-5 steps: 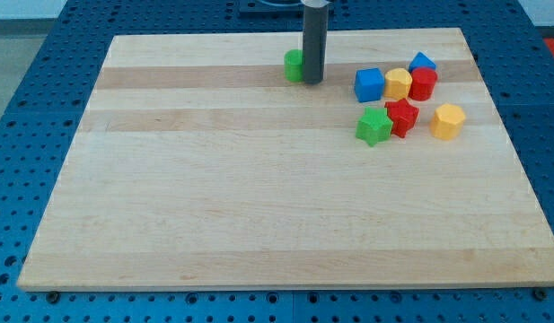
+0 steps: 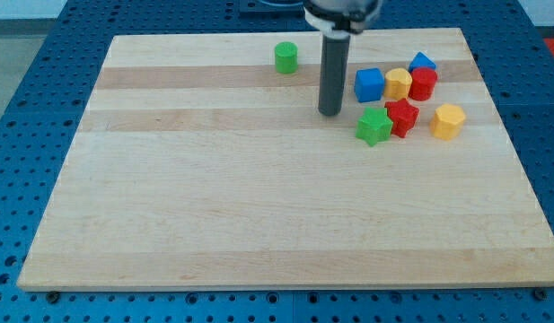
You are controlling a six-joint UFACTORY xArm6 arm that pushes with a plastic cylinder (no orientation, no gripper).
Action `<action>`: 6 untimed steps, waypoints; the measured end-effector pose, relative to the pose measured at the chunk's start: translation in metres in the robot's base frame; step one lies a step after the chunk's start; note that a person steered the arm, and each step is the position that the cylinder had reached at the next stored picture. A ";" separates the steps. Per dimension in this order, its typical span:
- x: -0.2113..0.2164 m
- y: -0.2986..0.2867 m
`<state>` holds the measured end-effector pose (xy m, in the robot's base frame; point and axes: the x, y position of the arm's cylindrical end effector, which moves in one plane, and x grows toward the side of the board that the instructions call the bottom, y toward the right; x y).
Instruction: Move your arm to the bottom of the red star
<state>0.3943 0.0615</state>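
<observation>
The red star [image 2: 402, 117] lies at the view's upper right, touching the green star [image 2: 373, 126] on its left. My tip [image 2: 329, 112] rests on the board to the left of the green star, about level with the red star and well left of it. A gap separates the tip from the green star. The rod rises straight up from the tip to the view's top.
A blue cube [image 2: 369, 85], a yellow block [image 2: 399, 83], a red block [image 2: 423, 83] and a blue block [image 2: 422, 62] cluster above the red star. A yellow hexagonal block [image 2: 448, 121] lies to its right. A green cylinder [image 2: 285, 57] stands at the upper middle.
My tip has moved down and to the right, away from the green cylinder and toward the green star. The cylinder now shows in full. No block but the green cylinder has moved.
</observation>
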 end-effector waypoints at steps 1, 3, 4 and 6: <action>0.046 0.004; 0.103 0.042; 0.103 0.113; 0.076 0.111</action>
